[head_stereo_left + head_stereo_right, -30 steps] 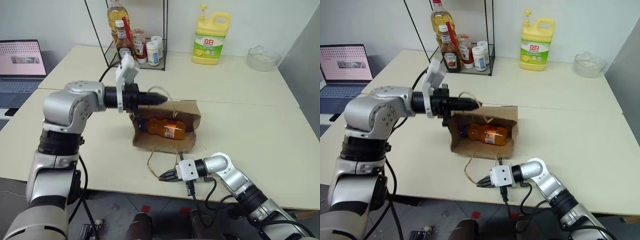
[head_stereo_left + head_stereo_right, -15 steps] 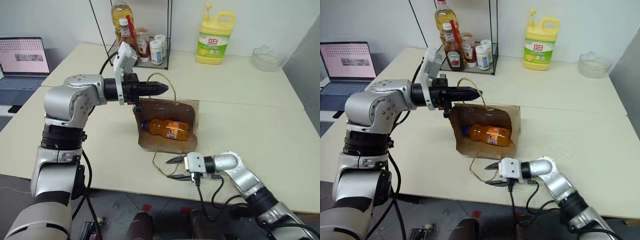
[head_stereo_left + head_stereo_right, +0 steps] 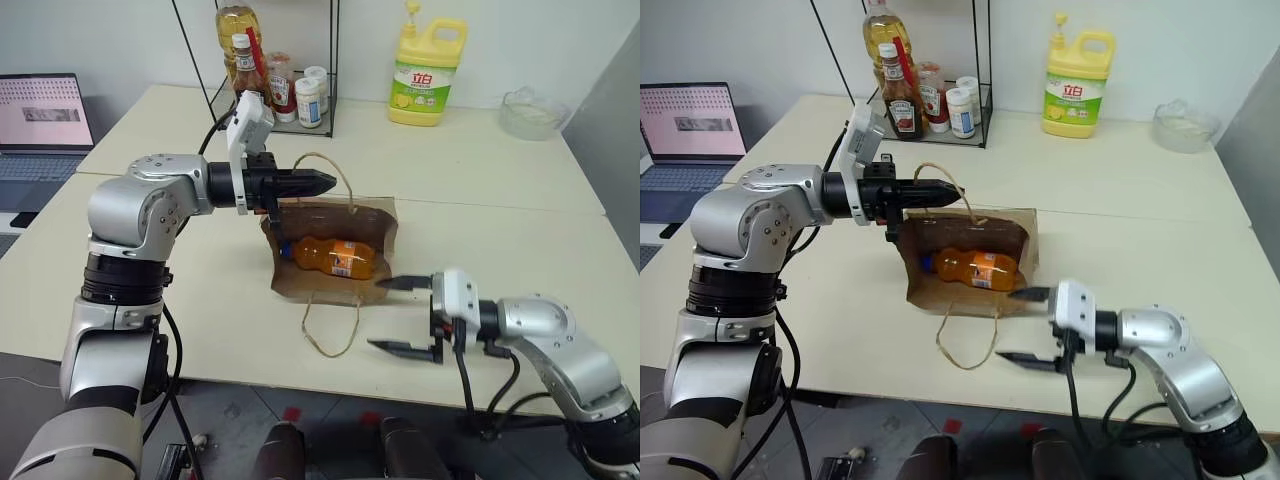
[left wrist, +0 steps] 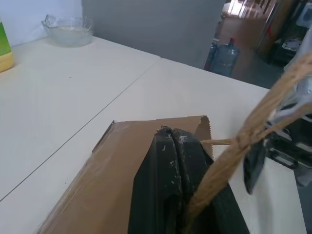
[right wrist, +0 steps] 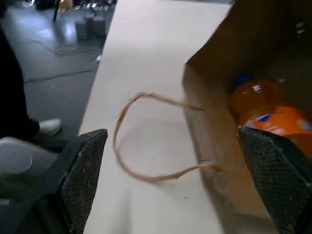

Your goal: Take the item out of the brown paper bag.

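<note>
The left gripper [image 3: 325,182] is clenched on the upper cord handle [image 3: 335,176] of the brown paper bag [image 3: 385,226], holding that side of the bag's mouth lifted off the table [image 3: 500,240]. Just below and beyond those fingertips the bag lies on its side with its mouth gaping toward the robot, and the orange drink bottle [image 3: 335,256] rests inside on the lower wall, blue cap toward the left arm. The bag's second handle [image 3: 330,325] lies slack on the tabletop in front of the mouth. The right gripper [image 3: 400,315] hovers spread wide and empty just off the bag's near right corner, one finger [image 3: 405,283] level with the bag's edge, the other [image 3: 400,347] by the table's front edge, the loose handle beside them
</note>
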You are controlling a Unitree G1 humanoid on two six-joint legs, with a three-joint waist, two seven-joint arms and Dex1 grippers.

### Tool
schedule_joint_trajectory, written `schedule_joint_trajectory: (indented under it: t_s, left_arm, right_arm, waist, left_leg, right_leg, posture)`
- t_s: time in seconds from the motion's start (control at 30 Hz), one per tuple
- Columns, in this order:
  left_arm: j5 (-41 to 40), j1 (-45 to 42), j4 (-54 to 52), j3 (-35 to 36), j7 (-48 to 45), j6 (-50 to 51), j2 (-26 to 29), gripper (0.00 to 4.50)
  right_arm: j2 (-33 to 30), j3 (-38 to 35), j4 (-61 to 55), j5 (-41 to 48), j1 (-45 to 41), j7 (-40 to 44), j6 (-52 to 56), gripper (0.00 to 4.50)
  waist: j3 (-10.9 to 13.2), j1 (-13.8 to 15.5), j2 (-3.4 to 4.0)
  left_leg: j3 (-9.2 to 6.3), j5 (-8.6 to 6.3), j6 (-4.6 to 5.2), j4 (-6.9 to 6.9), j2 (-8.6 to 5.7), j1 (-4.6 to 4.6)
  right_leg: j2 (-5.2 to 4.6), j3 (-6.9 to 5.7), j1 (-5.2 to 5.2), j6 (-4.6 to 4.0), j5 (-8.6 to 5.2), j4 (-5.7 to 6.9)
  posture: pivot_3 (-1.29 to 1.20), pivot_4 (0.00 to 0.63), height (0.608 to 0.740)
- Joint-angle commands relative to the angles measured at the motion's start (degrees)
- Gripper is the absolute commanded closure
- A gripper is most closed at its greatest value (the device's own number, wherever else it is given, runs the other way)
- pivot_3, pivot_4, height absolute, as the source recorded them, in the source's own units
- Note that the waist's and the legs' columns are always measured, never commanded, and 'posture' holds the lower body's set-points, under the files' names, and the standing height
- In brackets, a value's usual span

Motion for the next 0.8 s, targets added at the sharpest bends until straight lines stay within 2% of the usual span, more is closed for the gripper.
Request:
schedule_joint_trajectory:
  t_s: [0.03,0.1,0.33,0.37,0.53,0.67,0.8]
  left_arm:
    - [-0.32,-0.87,-1.03,0.85,-0.15,-0.86,0.09,4.5]
    - [0.37,-0.97,-0.91,0.29,-0.38,-1.48,0.17,4.5]
    - [0.59,-1.7,-0.64,0.02,-0.89,-1.22,0.42,4.5]
    - [0.64,-1.82,-0.58,0.01,-0.84,-1.22,0.38,4.5]
    - [0.52,-1.43,-1.41,0.12,-0.71,-0.94,0.58,4.5]
    - [0.47,-1.27,-1.56,0.26,-0.77,-0.9,0.8,4.5]
    - [0.57,-1.17,-1.33,0.19,-0.76,-1.25,0.59,4.5]
  right_arm:
    - [7.58,-0.07,-1.73,7.91,-6.05,-7.01,8.41,0.98]
    - [12.22,1.38,0.6,9.24,-8.53,-9.12,11.02,1.71]
    - [20.02,8.3,11.26,4.99,-12.38,-7.98,7.66,4.29]
    - [21.25,8.73,13.46,4.23,-12.82,-8.01,6.68,4.43]
    - [25.2,9.34,26.46,-4.71,-15.94,-10.3,-4.49,4.43]
    - [23.19,10.96,31.93,-15.24,-18.46,-13.57,-13.42,4.43]
    - [20.01,13.77,32.8,-24.18,-19.33,-15.61,-17.77,4.43]
  waist:
    - [0.0,-0.03,0.0]
    - [0.01,0.06,0.02]
    - [0.02,0.29,0.03]
    - [0.02,0.2,0.03]
    - [0.02,0.08,0.03]
    - [0.02,0.09,0.03]
    - [0.02,-0.12,0.03]
  left_leg:
    - [-0.02,0.03,-0.06,-0.01,0.01,-0.01]
    - [-0.05,0.1,-0.17,-0.04,0.02,-0.03]
    - [-0.03,0.1,-0.18,-0.04,-0.03,-0.1]
    - [-0.04,0.1,-0.18,-0.04,-0.02,-0.09]
    - [-0.01,0.13,-0.23,-0.04,-0.01,-0.1]
    - [0.06,0.16,-0.28,-0.03,-0.01,-0.14]
    - [0.13,0.17,-0.3,-0.03,-0.01,-0.19]
  right_leg:
    - [0.01,-0.01,-0.02,0.0,0.0,0.01]
    - [0.01,-0.05,-0.06,-0.01,-0.01,0.06]
    - [-0.05,-0.08,-0.09,-0.01,-0.01,-0.06]
    - [-0.04,-0.08,-0.09,-0.01,-0.01,-0.02]
    - [-0.02,-0.06,-0.34,-0.01,-0.01,0.32]
    - [-0.03,-0.02,-0.48,-0.01,-0.01,0.42]
    - [-0.02,0.05,-0.74,-0.03,-0.01,0.68]
  posture:
    - [0.0,0.15,0.74]
    - [0.0,0.15,0.74]
    - [0.0,0.15,0.74]
    - [0.0,0.15,0.74]
    - [0.0,0.15,0.74]
    - [0.0,0.15,0.74]
    - [0.0,0.15,0.74]
